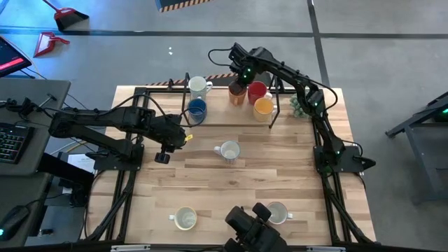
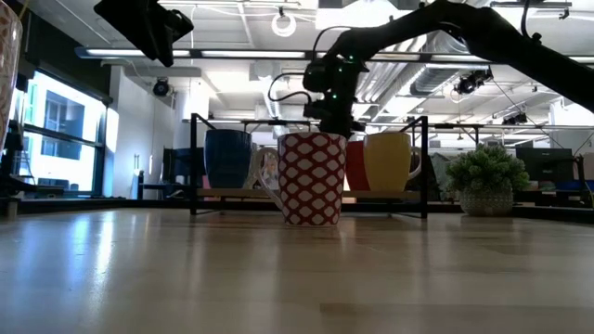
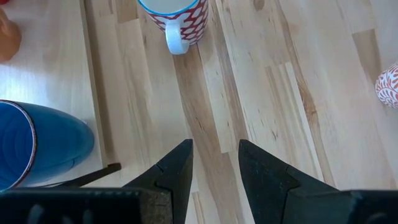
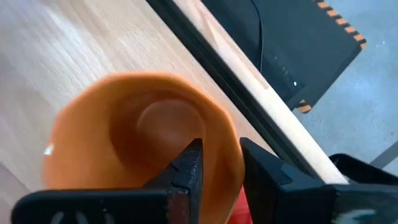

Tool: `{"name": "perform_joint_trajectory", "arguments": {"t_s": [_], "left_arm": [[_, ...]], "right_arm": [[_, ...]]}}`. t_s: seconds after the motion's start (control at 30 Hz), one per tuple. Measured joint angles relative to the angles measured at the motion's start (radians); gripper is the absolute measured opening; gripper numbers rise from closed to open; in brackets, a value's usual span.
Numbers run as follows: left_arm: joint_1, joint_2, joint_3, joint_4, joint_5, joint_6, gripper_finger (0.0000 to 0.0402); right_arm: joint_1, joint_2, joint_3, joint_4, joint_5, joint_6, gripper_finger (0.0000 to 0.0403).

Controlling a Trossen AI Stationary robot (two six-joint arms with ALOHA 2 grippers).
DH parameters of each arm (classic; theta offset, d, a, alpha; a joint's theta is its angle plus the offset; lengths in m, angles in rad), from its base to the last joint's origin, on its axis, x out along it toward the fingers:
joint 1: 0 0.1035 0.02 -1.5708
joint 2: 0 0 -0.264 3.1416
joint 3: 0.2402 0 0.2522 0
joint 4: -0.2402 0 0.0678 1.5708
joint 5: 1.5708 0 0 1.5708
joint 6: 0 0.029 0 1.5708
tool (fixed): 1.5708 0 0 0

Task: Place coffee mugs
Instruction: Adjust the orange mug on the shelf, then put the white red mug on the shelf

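Observation:
Five coffee mugs stand on their bases in the black-framed rack (image 1: pixel 274 115) at the table's far side: white (image 1: pixel 199 85), blue (image 1: pixel 197 110), orange (image 1: pixel 238 94), red (image 1: pixel 257 90) and yellow (image 1: pixel 263 107). My right gripper (image 4: pixel 221 165) points down over the orange mug (image 4: pixel 124 137), open, one finger inside its rim and one outside. A red-patterned white mug (image 1: pixel 229 150) stands mid-table. My left gripper (image 3: pixel 214 162) hangs open above bare wood, left of that mug (image 3: pixel 177 18) and near the blue mug (image 3: pixel 37 146). My right gripper comes from above, its fingers standing across the orange mug's rim (image 4: pixel 224 146) on the side nearer the far rack bar. One finger (image 4: pixel 189 165) is inside the mug and one outside. Whether either finger touches the wall, I cannot tell. The mug stands upright on the rack's board.
Two more white mugs (image 1: pixel 185 218) (image 1: pixel 278 212) stand near the table's front edge. A small green plant (image 1: pixel 302 105) sits at the far right, beside the rack. Bare wood lies between the middle mug and the front ones.

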Motion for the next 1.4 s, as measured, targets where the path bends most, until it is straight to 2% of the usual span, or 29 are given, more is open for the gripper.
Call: {"name": "perform_joint_trajectory", "arguments": {"t_s": [0.1, 0.2, 0.33, 0.47, 0.67, 0.87, 1.0, 1.4], "left_arm": [[0.000, 0.000, 0.000, 0.000, 0.000, 0.000, 0.0120], [0.000, 0.000, 0.000, 0.000, 0.000, 0.000, 0.0120], [0.000, 0.000, 0.000, 0.000, 0.000, 0.002, 0.0120], [0.002, 0.000, 0.000, 0.000, 0.000, 0.019, 0.0120], [0.003, 0.000, 0.000, 0.000, 0.000, 0.021, 0.0120], [0.003, 0.000, 0.000, 0.000, 0.000, 0.030, 0.0120], [0.003, 0.000, 0.000, -0.010, 0.000, 0.033, 0.0120], [0.001, 0.000, 0.000, -0.043, -0.013, 0.055, 0.0120]], "right_arm": [[0.000, 0.000, 0.043, -0.002, 0.002, -0.003, 0.0081], [0.000, -0.033, 0.030, 0.018, -0.002, -0.002, 0.0081], [0.007, -0.073, 0.044, -0.037, 0.020, 0.001, 0.0081], [0.051, -0.132, 0.038, -0.052, 0.014, 0.003, 0.0081], [0.198, -0.218, 0.038, -0.101, 0.020, 0.011, 0.0082], [0.349, -0.235, 0.034, -0.331, 0.098, 0.142, 0.0082], [0.449, -0.265, -0.002, -0.305, 0.068, 0.203, 0.0082], [0.756, -0.275, -0.004, -0.318, 0.226, 0.396, 0.0082]]}}
